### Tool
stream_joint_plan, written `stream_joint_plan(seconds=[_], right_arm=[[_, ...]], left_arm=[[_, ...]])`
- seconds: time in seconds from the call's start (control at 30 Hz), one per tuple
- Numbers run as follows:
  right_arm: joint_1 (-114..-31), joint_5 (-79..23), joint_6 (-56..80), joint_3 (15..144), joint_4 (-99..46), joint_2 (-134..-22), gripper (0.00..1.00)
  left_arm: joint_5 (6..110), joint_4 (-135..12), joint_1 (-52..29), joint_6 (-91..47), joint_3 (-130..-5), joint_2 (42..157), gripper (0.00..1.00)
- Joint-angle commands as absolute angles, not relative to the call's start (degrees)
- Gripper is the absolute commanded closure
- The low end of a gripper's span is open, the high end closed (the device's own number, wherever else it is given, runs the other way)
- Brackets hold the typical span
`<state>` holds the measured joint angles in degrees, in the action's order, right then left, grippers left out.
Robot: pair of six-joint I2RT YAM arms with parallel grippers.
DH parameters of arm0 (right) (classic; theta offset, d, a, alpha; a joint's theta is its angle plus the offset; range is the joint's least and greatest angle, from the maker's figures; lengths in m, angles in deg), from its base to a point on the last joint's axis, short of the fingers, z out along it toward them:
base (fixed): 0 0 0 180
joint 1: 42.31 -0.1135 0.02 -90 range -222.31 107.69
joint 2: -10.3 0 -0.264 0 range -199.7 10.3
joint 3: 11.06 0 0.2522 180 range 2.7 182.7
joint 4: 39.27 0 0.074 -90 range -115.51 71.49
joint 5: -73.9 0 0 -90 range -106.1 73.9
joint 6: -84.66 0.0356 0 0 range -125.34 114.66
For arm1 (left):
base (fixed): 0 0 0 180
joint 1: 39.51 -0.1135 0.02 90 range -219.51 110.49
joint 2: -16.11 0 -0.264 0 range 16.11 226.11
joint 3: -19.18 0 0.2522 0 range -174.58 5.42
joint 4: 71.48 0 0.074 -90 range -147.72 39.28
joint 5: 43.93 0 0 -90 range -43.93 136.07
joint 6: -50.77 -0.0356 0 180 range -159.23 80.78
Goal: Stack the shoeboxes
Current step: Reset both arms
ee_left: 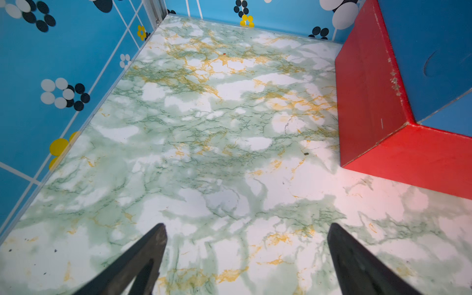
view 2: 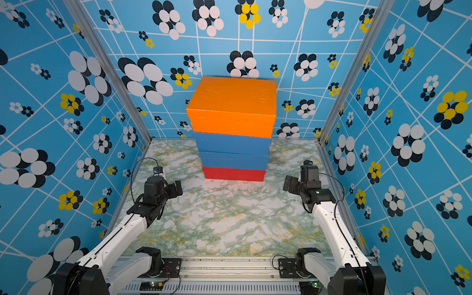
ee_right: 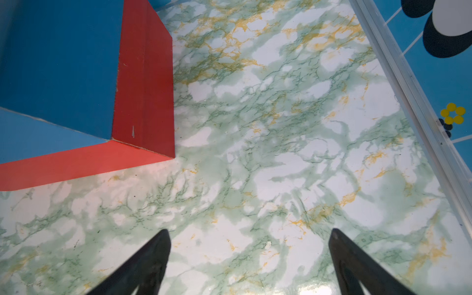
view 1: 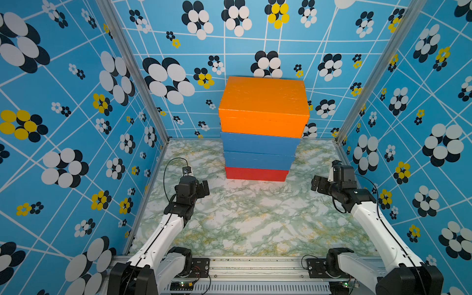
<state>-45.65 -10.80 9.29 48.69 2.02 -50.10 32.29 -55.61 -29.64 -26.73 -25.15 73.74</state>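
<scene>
The shoeboxes form one stack at the back middle of the table in both top views: a red box [view 1: 256,174] at the bottom, a blue box [view 1: 258,161] and another blue box [view 1: 260,143] above it, and an orange box [view 1: 264,107] on top, slightly askew. My left gripper [view 1: 198,189] hangs open over bare table left of the stack, nothing between its fingers [ee_left: 153,245]. My right gripper [view 1: 322,184] is open and empty to the right. Each wrist view shows a lower corner of the red box [ee_left: 370,102] [ee_right: 145,89].
The marbled tabletop [view 1: 242,217] is walled on three sides by blue flowered panels [view 1: 63,115] with aluminium corner posts [view 1: 143,84]. A metal rail [view 1: 255,265] carrying both arm bases runs along the front edge. A wall rail [ee_right: 413,102] lies close beside the right gripper.
</scene>
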Motion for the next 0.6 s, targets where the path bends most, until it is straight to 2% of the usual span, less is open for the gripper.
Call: stream_joint_plan(seconds=[0.0,0.57], right_arm=[[-46.24,-10.01,6.88,45.02,-4.35,-47.59,0.01],[-46.58,-0.55,6.46,37.52,-8.75,-47.63,0.01]], left_arm=[[26.31,-58.02,-28.08,-29.88,-23.49,73.43,0.00],[17.78,-58.99,-23.22,-33.07,-18.70,73.09,0.01]])
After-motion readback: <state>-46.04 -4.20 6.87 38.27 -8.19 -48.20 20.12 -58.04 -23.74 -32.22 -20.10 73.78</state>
